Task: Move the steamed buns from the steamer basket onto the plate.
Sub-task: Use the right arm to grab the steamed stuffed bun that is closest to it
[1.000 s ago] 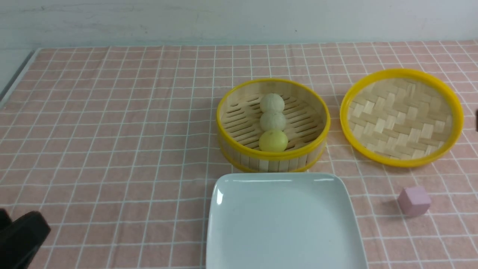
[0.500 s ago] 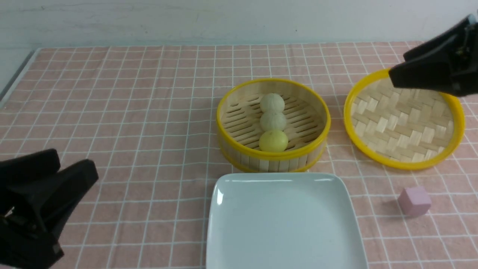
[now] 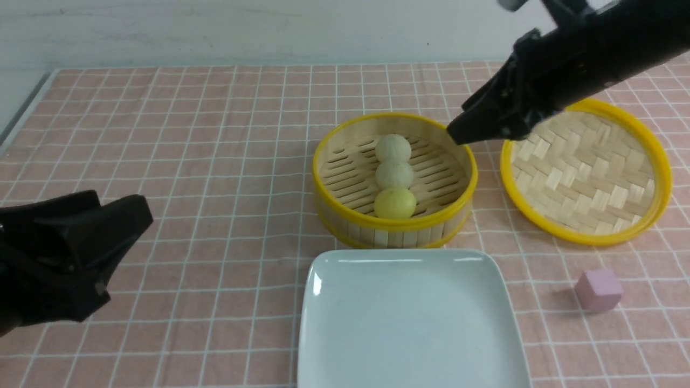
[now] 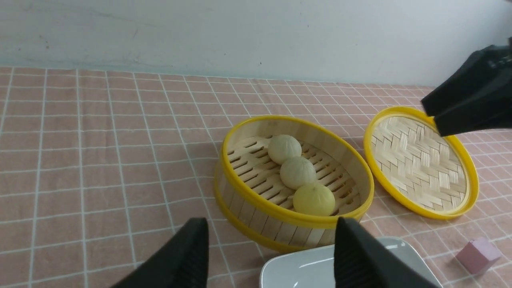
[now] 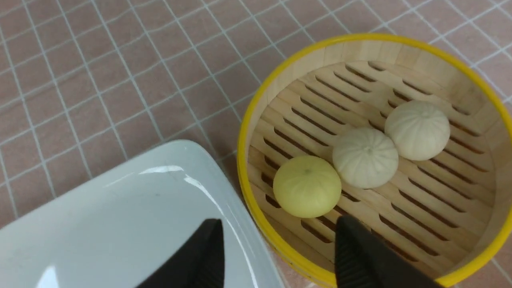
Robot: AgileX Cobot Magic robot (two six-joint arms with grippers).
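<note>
The steamer basket (image 3: 388, 234) stands mid-table with three steamed buns in a row: two off-white (image 3: 393, 147) (image 3: 394, 174) and a pale yellow one (image 3: 395, 202) nearest me. The white plate (image 3: 409, 323) lies empty just in front of the basket. My right gripper (image 3: 458, 132) hovers open and empty above the basket's far right rim. In the right wrist view it (image 5: 280, 224) is above the yellow bun (image 5: 307, 186) and the plate's edge (image 5: 120, 224). My left gripper (image 3: 121, 207) is open and empty at the left, well away from the basket (image 4: 280, 230).
The shallow woven lid (image 3: 585, 172) lies right of the basket, partly under my right arm. A pink cube (image 3: 598, 290) sits right of the plate. The checked cloth ends at the table's left edge (image 3: 21, 116); a wall runs along the back.
My right arm has swung in from the right edge, over the lid, to the basket's far right rim. My left gripper has come up from the bottom left corner. The lid has shifted slightly right.
</note>
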